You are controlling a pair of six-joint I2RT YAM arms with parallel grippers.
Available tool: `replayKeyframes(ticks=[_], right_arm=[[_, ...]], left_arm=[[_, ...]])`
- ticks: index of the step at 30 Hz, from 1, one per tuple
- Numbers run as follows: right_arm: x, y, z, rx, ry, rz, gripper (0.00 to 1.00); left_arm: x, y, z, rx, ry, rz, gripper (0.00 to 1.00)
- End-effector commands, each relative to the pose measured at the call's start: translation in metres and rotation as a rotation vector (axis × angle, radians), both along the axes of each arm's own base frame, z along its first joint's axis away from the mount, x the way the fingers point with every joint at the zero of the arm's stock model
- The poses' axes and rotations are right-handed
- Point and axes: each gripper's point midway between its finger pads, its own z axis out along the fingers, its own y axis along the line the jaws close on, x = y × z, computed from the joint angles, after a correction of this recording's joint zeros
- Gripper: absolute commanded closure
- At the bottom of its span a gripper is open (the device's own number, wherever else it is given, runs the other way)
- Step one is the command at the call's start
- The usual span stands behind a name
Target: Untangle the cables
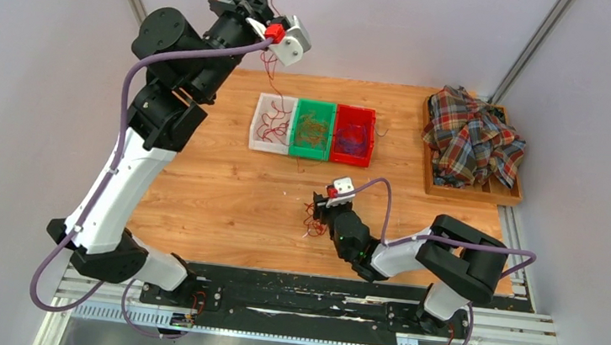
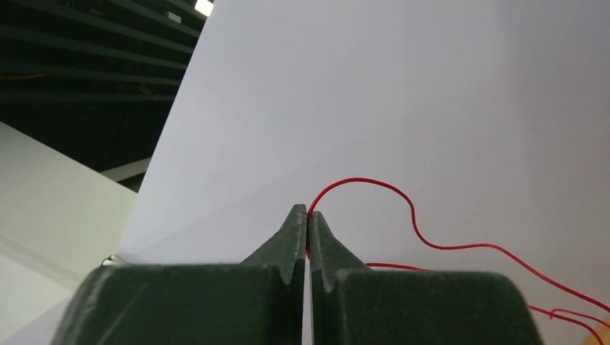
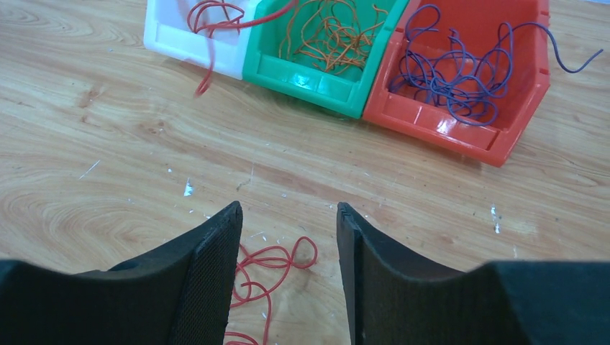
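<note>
I log the left pincer (image 2: 308, 215) raised high, pressed together on one red cable (image 2: 413, 215) that trails off to its right. Right pincer (image 3: 288, 215): spread, low over the counter (image 3: 108, 144), with loose red loops (image 3: 270, 259) lying between its fingers. Beyond it stand a white bin (image 3: 180, 43), a green bin (image 3: 316, 79) of orange cables (image 3: 338, 36) and a red bin (image 3: 460, 122) of purple cables (image 3: 453, 72).

Left arm (image 1: 128, 181) reared tall and bent at the elbow, wrist lifted high, left gripper (image 2: 308, 215) pointing upward, jaws pinched tight on a thin red cable (image 2: 403, 198), right arm (image 1: 396, 253) folded low and reaching forward, right gripper (image 3: 288, 215) pointing about level, jaws standing apart.
</note>
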Motion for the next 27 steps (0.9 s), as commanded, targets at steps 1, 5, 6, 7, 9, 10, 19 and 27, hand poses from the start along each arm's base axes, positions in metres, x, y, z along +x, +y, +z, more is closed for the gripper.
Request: replayKeyframes(ticks=[1,5,6,7,9,10,19,27], right_arm=[[0.001,-0.01,0.013,0.036,-0.04,-0.049,0.49],[0.002,-0.013,0.009,0.034,-0.043,-0.063,0.49],[0.002,-0.014,0.008,0.036,-0.043,-0.065,0.49],[0.002,-0.014,0.008,0.036,-0.044,-0.065,0.49],[0.001,-0.015,0.007,0.034,-0.043,-0.065,0.5],[0.002,-0.015,0.008,0.035,-0.045,-0.066,0.5],[0.0,-0.017,0.009,0.053,-0.054,-0.062,0.51],[-0.001,-0.02,0.011,0.059,-0.061,-0.069,0.53]], left_arm=[[0.008,-0.008,0.011,-0.038,-0.052,-0.024,0.99],[0.026,-0.024,0.008,-0.048,-0.059,-0.037,0.99],[0.032,-0.026,0.007,-0.055,-0.065,-0.029,0.99],[0.037,-0.028,0.007,-0.064,-0.07,-0.022,1.0],[0.048,-0.032,0.005,-0.074,-0.069,-0.016,0.99],[0.053,-0.032,0.005,-0.082,-0.067,-0.013,0.99],[0.103,-0.005,-0.008,-0.113,-0.056,0.073,0.99],[0.133,0.016,-0.037,-0.117,-0.016,0.131,0.99]])
